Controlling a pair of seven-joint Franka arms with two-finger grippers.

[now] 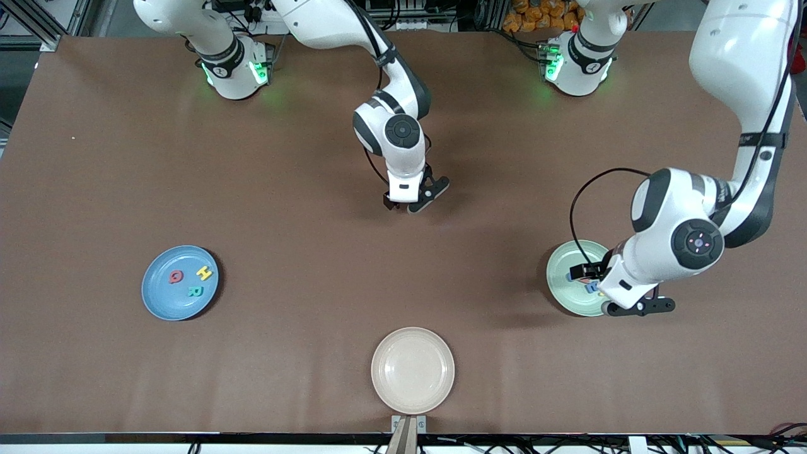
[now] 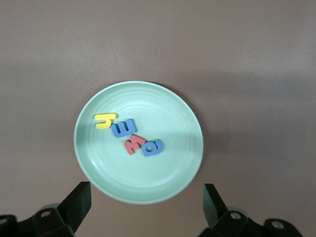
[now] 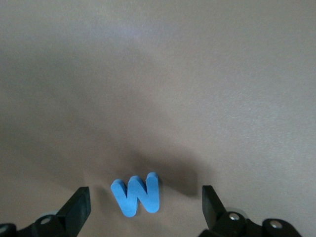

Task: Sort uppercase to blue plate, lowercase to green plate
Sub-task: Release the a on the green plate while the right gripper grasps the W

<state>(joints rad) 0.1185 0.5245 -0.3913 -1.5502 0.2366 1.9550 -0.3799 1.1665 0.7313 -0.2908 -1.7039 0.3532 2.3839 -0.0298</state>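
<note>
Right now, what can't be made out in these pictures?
Front view: the left arm covers most of the lowercase letters on the green plate.
Front view: the right pincer hides the blue M below it; only the right wrist view shows it.

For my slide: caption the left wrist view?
Open left gripper over green plate holding four lowercase letters.

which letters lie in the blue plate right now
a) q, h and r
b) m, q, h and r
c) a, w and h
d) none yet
a: the front view shows the blue plate holding only the red Q, yellow H and teal R; the blue M lies on the table under the open right gripper.
</note>
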